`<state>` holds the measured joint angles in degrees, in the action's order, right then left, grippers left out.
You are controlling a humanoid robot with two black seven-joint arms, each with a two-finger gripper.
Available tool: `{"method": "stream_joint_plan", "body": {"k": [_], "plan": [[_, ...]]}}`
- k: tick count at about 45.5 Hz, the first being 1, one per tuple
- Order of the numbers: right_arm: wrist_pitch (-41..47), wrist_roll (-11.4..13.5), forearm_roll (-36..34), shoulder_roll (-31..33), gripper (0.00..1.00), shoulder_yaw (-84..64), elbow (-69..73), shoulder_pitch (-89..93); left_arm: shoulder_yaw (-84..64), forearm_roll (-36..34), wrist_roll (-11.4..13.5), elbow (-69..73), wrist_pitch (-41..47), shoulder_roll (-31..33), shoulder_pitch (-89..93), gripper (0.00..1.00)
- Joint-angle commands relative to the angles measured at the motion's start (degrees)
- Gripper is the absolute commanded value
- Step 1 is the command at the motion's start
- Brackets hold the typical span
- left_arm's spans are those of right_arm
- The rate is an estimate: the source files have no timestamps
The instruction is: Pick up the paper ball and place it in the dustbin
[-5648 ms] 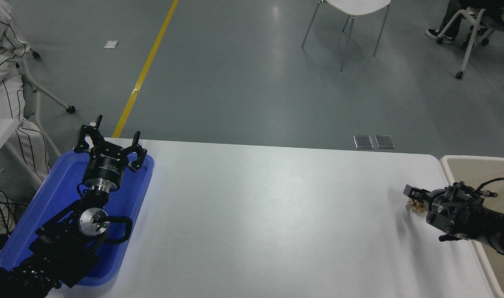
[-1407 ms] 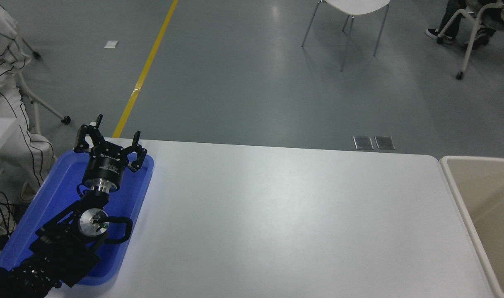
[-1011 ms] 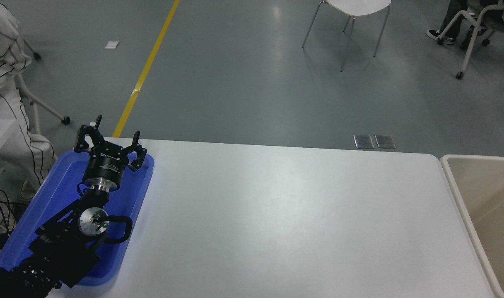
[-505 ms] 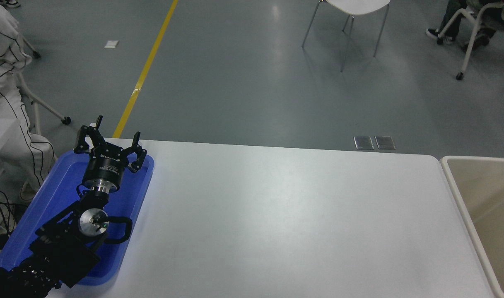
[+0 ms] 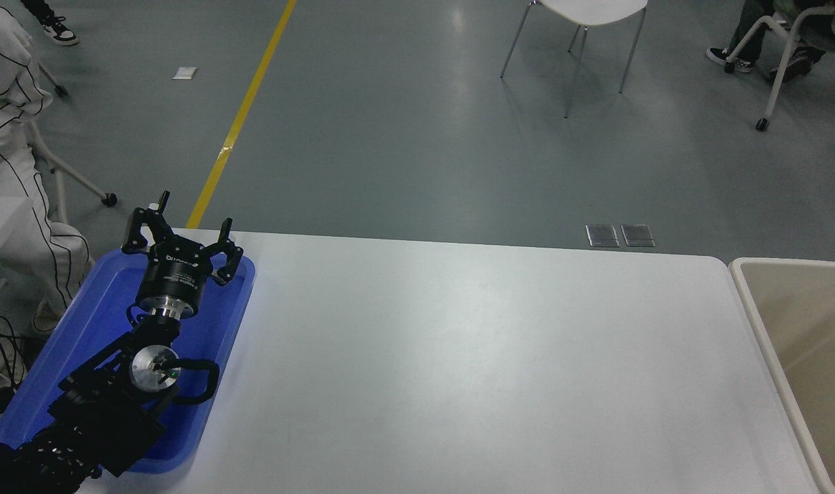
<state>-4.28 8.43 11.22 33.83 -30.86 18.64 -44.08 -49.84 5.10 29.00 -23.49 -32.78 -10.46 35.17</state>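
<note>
Left hand [image 5: 182,237] spread-fingered over blue tray [image 5: 81,329].

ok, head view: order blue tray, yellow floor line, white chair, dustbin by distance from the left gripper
1. blue tray, directly under left gripper, lower left
2. yellow floor line, just beyond the table, upper left
3. dustbin, far right
4. white chair, well beyond the table, upper centre

blue tray [image 5: 101,302] on table's [image 5: 458,357] left edge, white chair [image 5: 582,27] bkgd, yellow floor line [image 5: 242,113]
</note>
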Motion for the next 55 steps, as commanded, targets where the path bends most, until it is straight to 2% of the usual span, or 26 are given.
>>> {"method": "stream_joint_plan", "body": {"k": [1, 22, 25, 29, 32, 34, 41, 44, 55], "plan": [[-3.4, -0.1, -0.3, -6.4, 0.00, 2.9, -8.4, 6.4, 0.0, 0.0, 0.1, 0.0, 0.0, 0.0, 0.0, 1.00], [-3.7, -0.1, -0.1, -6.9, 0.00, 2.7, -8.8, 6.8, -0.1, 0.0, 0.0, 0.0, 0.0, 0.0, 0.0, 1.00], [-3.8, -0.1, 0.5, -6.9, 0.24, 2.1, -8.9, 6.8, -0.1, 0.0, 0.0, 0.0, 0.0, 0.0, 0.0, 1.00], [-4.9, -0.1, 0.6, -6.7, 0.64, 2.1, -9.0, 6.8, -0.1, 0.0, 0.1, 0.0, 0.0, 0.0, 0.1, 1.00], [-6.4, -0.1, 0.6, -6.6, 0.81, 2.1, -9.0, 6.8, -0.1, 0.0, 0.1, 0.0, 0.0, 0.0, 0.0, 1.00], [-7.2, -0.1, 0.4, -6.7, 0.84, 2.1, -9.0, 6.8, 0.0, 0.0, 0.1, 0.0, 0.0, 0.0, 0.0, 1.00], [-7.9, -0.1, 0.3, -6.8, 0.85, 2.2, -8.9, 6.8, 0.0, 0.0, 0.1, 0.0, 0.0, 0.0, 0.0, 1.00], [-7.9, -0.1, 0.1, -6.9, 0.89, 2.6, -8.3, 6.3, 0.0, 0.0, 0.0, 0.0, 0.0, 0.0, 0.1, 1.00], [-7.6, 0.0, 0.1, -6.1, 0.89, 2.8, -6.9, 3.7, 0.0, 0.0, 0.0, -0.1, 0.0, 0.0, 0.1, 1.00]]}}
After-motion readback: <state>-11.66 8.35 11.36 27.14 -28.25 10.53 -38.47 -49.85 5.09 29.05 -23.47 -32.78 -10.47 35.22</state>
